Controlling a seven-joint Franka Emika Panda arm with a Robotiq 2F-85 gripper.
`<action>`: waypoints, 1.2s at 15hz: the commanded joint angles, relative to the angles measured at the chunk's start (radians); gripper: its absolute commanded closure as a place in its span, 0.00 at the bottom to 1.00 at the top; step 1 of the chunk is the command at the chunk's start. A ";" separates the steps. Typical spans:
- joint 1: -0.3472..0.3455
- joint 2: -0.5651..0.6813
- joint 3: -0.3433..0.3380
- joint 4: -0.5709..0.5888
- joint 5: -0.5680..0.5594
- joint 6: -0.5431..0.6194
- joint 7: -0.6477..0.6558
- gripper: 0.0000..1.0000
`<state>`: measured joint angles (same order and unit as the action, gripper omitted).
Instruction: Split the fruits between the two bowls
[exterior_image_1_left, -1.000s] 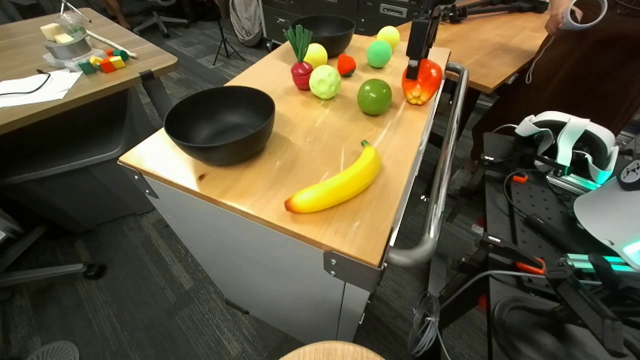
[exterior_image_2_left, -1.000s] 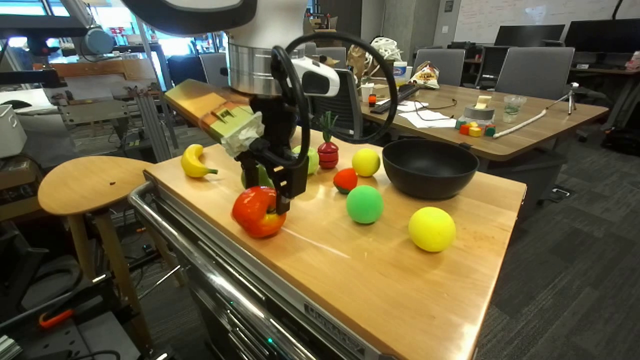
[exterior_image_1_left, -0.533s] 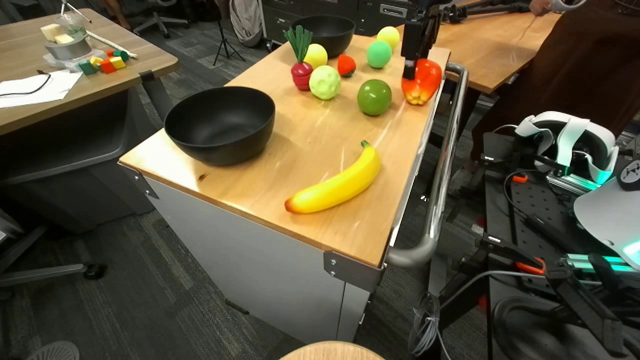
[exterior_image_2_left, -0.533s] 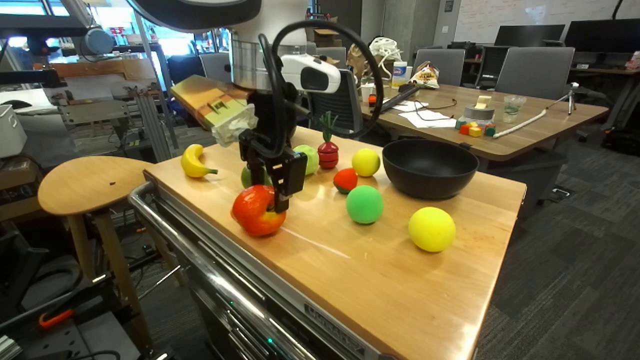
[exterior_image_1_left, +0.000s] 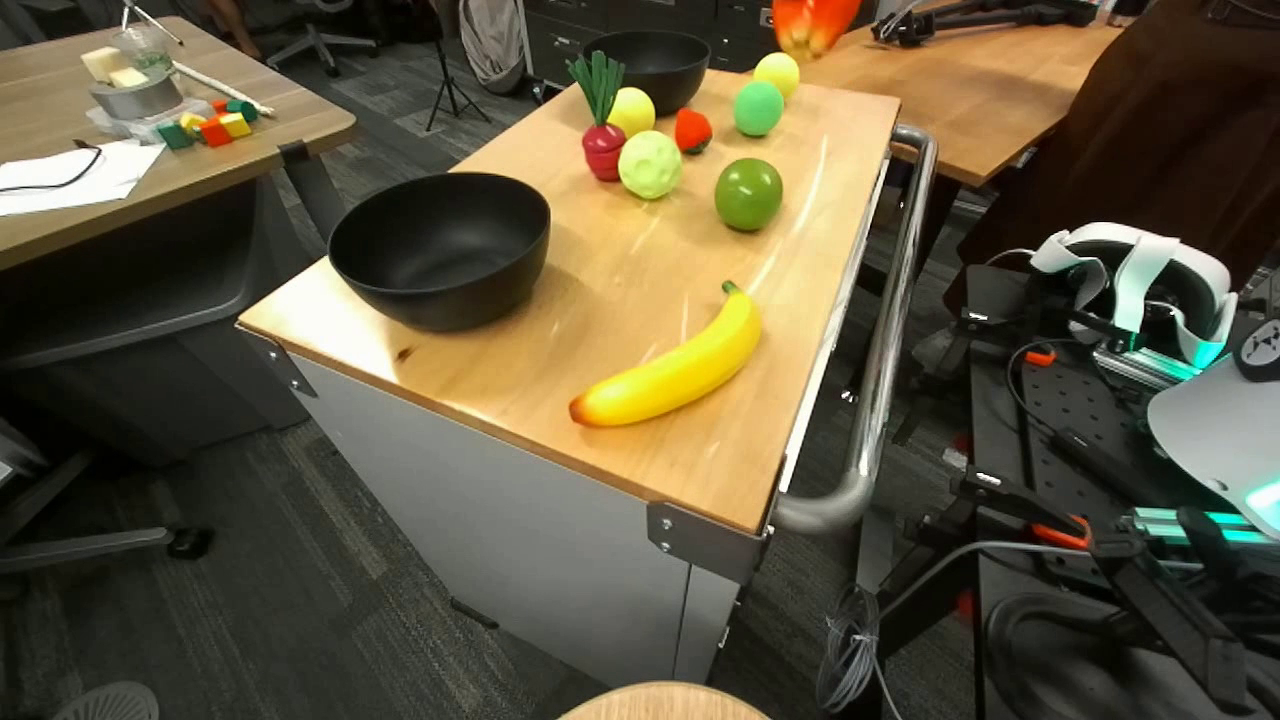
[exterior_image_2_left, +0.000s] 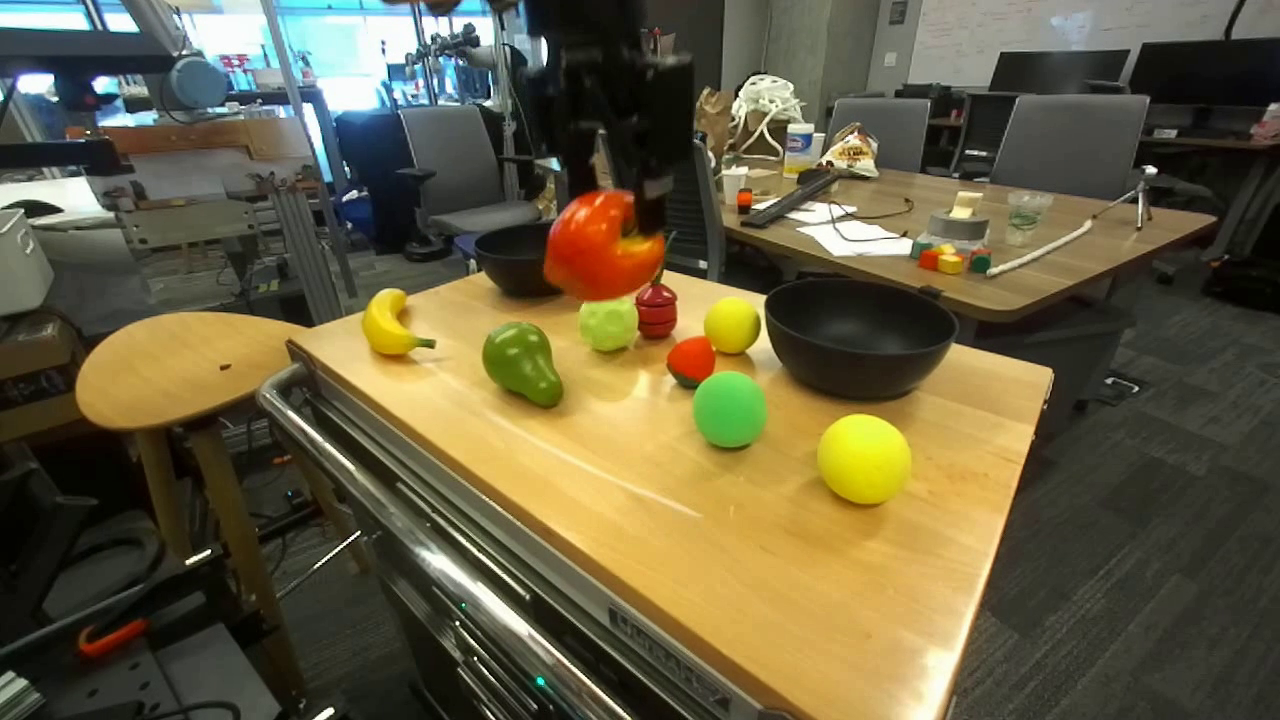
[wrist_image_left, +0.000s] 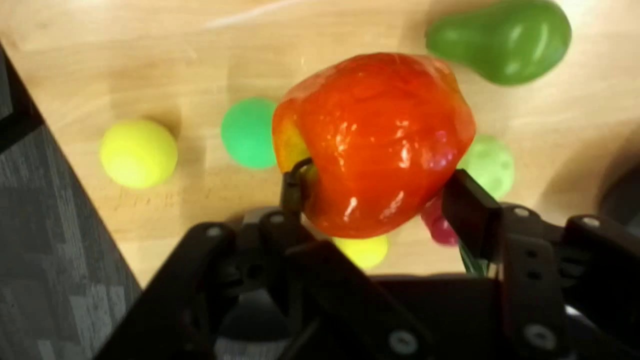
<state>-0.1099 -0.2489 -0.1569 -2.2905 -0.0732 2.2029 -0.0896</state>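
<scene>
- Red and glossy, the pepper (wrist_image_left: 375, 140) is gripped between the black fingers (wrist_image_left: 472, 215), held in the air above the wooden tabletop (exterior_image_2_left: 700, 570).
- One of the fingers sits against its stem end, turned to the left in the wrist view; the other meets the opposite side.
- Green ball (wrist_image_left: 248, 132): lower than the fingers, left of their load in the wrist view and partly covered by it.
- Yellow ball (wrist_image_left: 139, 154): farther out on the left of the fingers in that view.
- Half-hidden yellow ball (wrist_image_left: 364, 252): in the gap between the fingers, beneath the pepper.
- Radish (wrist_image_left: 440, 226): partly covered by the finger on the right of the wrist view and by the pepper.
- Pale green fruit (wrist_image_left: 492, 162): just beyond the tip of that same finger.
- Green pear-shaped fruit (wrist_image_left: 505, 42): past the fingers, towards the upper right of the wrist view.
- Small red fruit (exterior_image_2_left: 690, 362): below the fingers, slightly to their right in an exterior view.
- Banana (exterior_image_2_left: 388, 325): well apart from the fingers, to their lower left in an exterior view.
- Black bowl (exterior_image_2_left: 860, 350): below and right of the fingers in an exterior view; the other black bowl (exterior_image_2_left: 510, 275) is left of them, partly behind the pepper.
</scene>
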 joint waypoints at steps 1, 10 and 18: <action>-0.013 0.066 -0.052 0.202 0.123 0.026 -0.049 0.55; -0.148 0.451 -0.114 0.487 0.502 0.251 -0.241 0.55; -0.184 0.601 0.003 0.639 0.462 0.274 -0.222 0.55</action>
<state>-0.2852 0.3050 -0.1881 -1.7245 0.4207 2.4631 -0.3319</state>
